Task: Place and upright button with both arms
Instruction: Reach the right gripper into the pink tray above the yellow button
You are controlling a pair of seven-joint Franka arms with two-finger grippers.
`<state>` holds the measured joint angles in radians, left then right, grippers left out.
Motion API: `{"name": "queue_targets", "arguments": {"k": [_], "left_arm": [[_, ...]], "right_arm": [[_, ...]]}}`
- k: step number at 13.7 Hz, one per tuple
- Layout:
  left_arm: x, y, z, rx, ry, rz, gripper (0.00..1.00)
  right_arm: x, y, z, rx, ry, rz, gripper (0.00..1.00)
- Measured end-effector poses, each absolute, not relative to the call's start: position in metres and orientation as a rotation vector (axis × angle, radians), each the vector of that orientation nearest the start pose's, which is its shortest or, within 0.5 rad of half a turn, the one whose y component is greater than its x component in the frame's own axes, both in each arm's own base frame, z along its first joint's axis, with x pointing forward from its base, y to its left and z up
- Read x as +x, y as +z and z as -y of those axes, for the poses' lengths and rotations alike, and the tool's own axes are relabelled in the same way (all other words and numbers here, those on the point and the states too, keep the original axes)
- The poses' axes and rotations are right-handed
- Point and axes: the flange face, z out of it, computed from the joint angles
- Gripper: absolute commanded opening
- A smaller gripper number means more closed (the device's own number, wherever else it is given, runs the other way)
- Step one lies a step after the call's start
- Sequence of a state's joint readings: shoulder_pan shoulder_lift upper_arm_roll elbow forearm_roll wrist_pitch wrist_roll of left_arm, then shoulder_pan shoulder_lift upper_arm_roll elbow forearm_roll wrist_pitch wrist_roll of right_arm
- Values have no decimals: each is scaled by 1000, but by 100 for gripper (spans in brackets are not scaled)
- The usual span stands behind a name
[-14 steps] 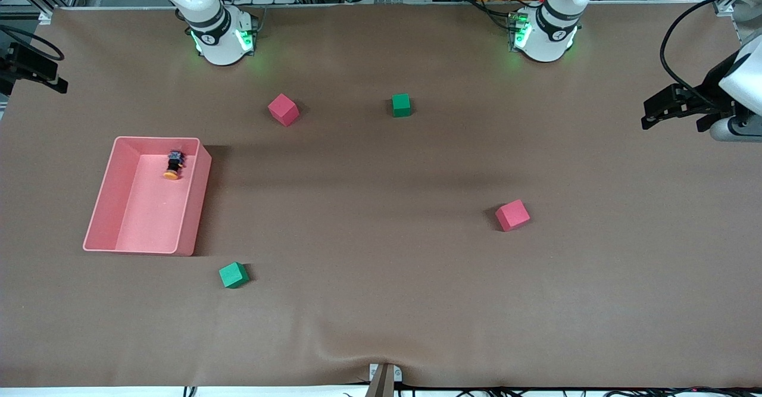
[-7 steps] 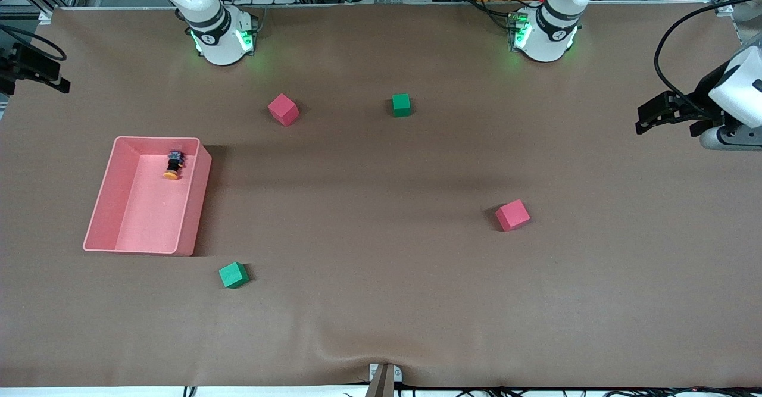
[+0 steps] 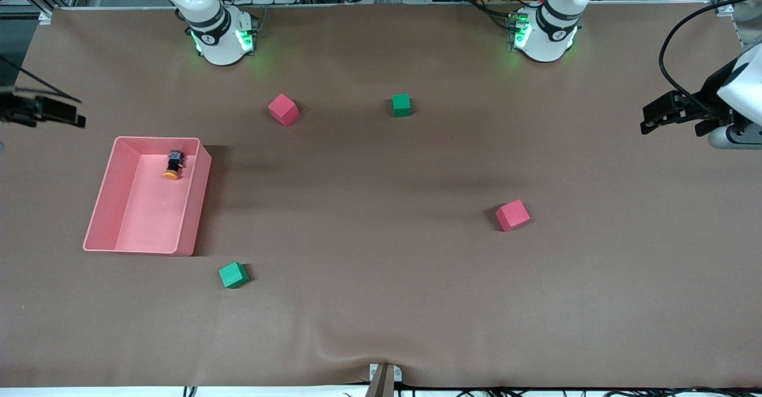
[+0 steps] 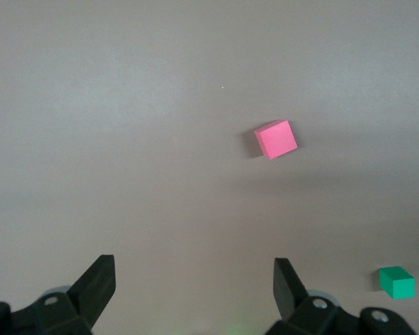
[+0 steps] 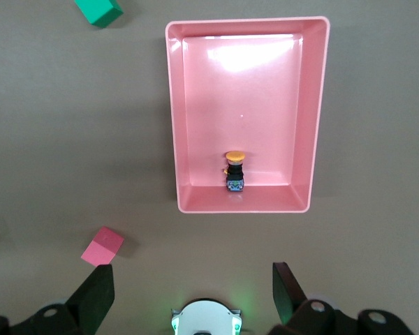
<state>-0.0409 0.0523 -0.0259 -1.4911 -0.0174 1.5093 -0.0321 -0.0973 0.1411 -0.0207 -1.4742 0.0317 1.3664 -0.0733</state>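
Button (image 3: 172, 166): lying on its side in the pink bin (image 3: 107, 203), orange cap toward the front camera, at the bin end nearest the arm bases.
Pink bin: on the table (image 3: 381, 313), at about 9 o'clock of the front view.
Left pincer (image 3: 655, 114): held over the table at about 3 o'clock, fingers apart, nothing held.
Right pincer (image 3: 56, 112): held at the table edge at about 9 o'clock, above the bin, fingers apart, nothing held.
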Motion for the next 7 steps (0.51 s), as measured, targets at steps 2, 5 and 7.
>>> {"name": "queue_targets", "arguments": {"k": [2,5,7], "left_arm": [[563,630,37,-3158,48,-45,100],[560,635,34,-3158,41,25,100],[560,634,33,-3156,44,37,100]], "right_arm": [[578,549,60,-3054,438,-57,100],[583,522,59,-3053,444,-53,100],[582,493,59,-3050,460,-56,100]]}}
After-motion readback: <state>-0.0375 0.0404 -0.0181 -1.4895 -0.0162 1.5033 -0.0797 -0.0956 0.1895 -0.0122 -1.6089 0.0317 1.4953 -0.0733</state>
